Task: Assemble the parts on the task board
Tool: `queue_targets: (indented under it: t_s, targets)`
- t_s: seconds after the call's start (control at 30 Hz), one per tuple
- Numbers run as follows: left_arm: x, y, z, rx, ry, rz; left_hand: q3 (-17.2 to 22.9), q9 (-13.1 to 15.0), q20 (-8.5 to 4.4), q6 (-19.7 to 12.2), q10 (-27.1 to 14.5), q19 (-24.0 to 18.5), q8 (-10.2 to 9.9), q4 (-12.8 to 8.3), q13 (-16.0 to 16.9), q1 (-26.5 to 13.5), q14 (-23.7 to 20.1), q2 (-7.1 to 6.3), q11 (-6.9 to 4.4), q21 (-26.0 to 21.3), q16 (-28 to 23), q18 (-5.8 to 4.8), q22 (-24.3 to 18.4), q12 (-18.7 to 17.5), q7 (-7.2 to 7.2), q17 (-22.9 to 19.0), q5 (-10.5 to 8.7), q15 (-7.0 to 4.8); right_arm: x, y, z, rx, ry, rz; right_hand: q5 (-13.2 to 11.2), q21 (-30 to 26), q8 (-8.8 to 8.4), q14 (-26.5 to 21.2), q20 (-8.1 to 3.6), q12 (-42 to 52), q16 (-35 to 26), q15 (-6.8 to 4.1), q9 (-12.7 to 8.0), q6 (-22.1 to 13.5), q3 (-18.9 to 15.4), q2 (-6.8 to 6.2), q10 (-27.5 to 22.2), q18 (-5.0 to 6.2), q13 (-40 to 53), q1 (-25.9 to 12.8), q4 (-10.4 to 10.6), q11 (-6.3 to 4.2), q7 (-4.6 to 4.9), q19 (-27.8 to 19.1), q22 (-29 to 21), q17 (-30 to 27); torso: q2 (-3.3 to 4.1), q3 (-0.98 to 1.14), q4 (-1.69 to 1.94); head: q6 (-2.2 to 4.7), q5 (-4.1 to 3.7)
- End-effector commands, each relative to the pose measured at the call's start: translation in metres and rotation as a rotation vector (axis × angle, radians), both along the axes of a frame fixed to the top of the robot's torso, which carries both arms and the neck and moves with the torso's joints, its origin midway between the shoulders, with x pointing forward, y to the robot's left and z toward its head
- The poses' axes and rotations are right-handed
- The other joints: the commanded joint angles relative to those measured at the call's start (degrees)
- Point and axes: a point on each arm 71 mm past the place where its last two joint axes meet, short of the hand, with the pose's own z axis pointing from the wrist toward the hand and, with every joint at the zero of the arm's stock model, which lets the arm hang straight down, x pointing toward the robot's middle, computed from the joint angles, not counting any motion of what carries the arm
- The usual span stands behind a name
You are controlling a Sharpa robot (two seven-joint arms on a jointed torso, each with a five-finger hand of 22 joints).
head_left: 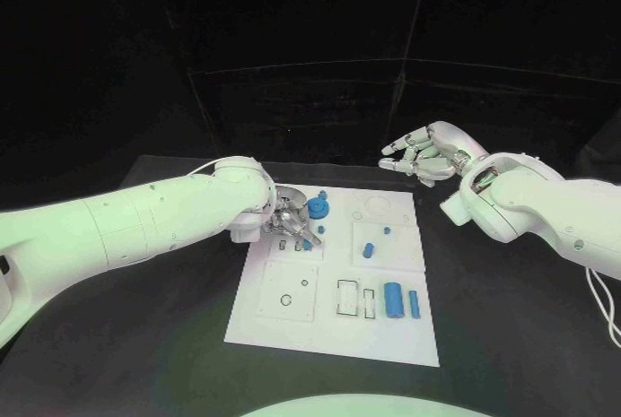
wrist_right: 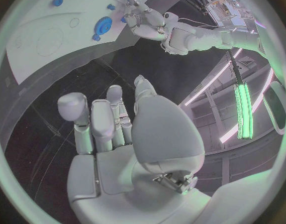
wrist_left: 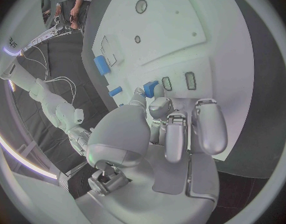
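Task board (head_left: pixel 336 336): white, flat on the black table (head_left: pixel 155 363), centre. Probably stiff and heavy enough to stay put; no need to grip it.

Left hand (head_left: pixel 290 223): low over the board's far left corner, fingers curled down round a small blue piece (wrist_left: pixel 150 88); pinched or merely touched, cannot tell.

Right hand (head_left: pixel 427 157): raised beyond the far right corner, well clear of the board, fingers apart and empty.

Blue gear (head_left: pixel 319 206): just beside the left hand, on the far side. Likely hard, light plastic; best taken by the toothed rim.

Blue block (head_left: pixel 392 302) and slim bar (head_left: pixel 415 302): near right of the board, side by side. Probably smooth and slippery; best pinched across the long flat faces.

Short peg (head_left: pixel 369 250): mid-board. Apt to roll; best pinched across its middle.
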Motion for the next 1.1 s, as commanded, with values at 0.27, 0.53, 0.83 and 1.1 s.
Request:
queue_targets:
  t_s: [0.27, 0.53, 0.83, 1.1]
  targets:
    - [-0.002, 0.003, 0.001, -0.004, -0.006, 0.005, 9.49, -0.37, -0.88, -1.07, -0.22, -0.34, -2.14, -6.61, -0.62, 5.99, 6.08, 1.77, -0.66, -0.01, 0.19, -0.93, 0.02, -1.0, -0.41, 15.1, 0.36, -0.89, 0.0, 0.002, 0.001, -0.002, -0.001, 0.012, 0.42, -0.24, 0.15, 0.31, -0.09, -0.27, -0.13, -0.12, -0.06, 0.01, -0.35, 0.48, -0.36, 0.82, -0.06, 0.1, -0.09, -0.01, -0.09, -0.34, -0.1, -0.05, 0.03, -0.03, 0.06, -0.14, 0.06]
    - [-0.004, 0.007, 0.004, -0.073, -0.021, 0.052, 31.12, 0.88, -0.37, -0.73, 0.65, -0.35, -2.65, -11.76, -0.99, -1.52, 6.08, -3.88, -0.23, -0.27, 0.19, -0.89, 0.16, -1.53, 0.18, 15.1, 2.79, -0.3, 0.001, 0.001, 0.0, -0.004, 0.002, 0.012, 0.42, -0.24, 0.15, 0.31, -0.09, -0.27, -0.13, -0.12, -0.06, 0.01, -0.35, 0.48, -0.36, 0.82, -0.06, 0.1, -0.09, -0.01, -0.09, -0.34, -0.1, -0.05, -0.01, 0.01, 0.15, -0.1, 0.04]
    - [-0.011, 0.02, 0.011, -0.209, -0.042, 0.161, 44.49, 3.28, -0.41, -0.56, 1.59, -0.39, -1.33, -13.09, -0.79, -8.43, 6.08, -8.16, -0.24, -0.92, 0.19, -0.78, -0.28, -1.14, 0.04, 15.1, 2.82, -0.47, 0.003, 0.001, -0.001, -0.01, 0.012, 0.016, 0.5, -0.31, 0.16, 0.31, -0.1, -0.38, -0.19, -0.12, -0.06, 0.01, -0.42, 0.5, -0.43, 0.84, -0.21, 0.1, -0.08, -0.01, -0.09, -0.37, -0.21, -0.08, 0.0, 0.02, 0.07, -0.05, 0.06]
    - [-0.019, 0.027, 0.011, -0.244, -0.09, 0.194, 45.66, 3.66, -0.44, -0.63, 1.81, -0.27, -1.14, -13.29, -0.54, -8.85, 6.08, -8.51, -0.28, -0.76, 0.19, -0.83, 0.01, -0.89, 0.01, 15.1, 2.78, -0.51, 0.004, 0.0, -0.002, -0.012, 0.014, 0.019, 0.52, -0.41, 0.17, 0.32, -0.1, -0.48, -0.22, -0.12, -0.06, 0.01, -0.49, 0.5, -0.5, 0.87, -0.32, 0.05, -0.06, 0.0, -0.09, -0.44, -0.38, -0.1, -0.03, 0.0, 0.33, -0.13, 0.04]
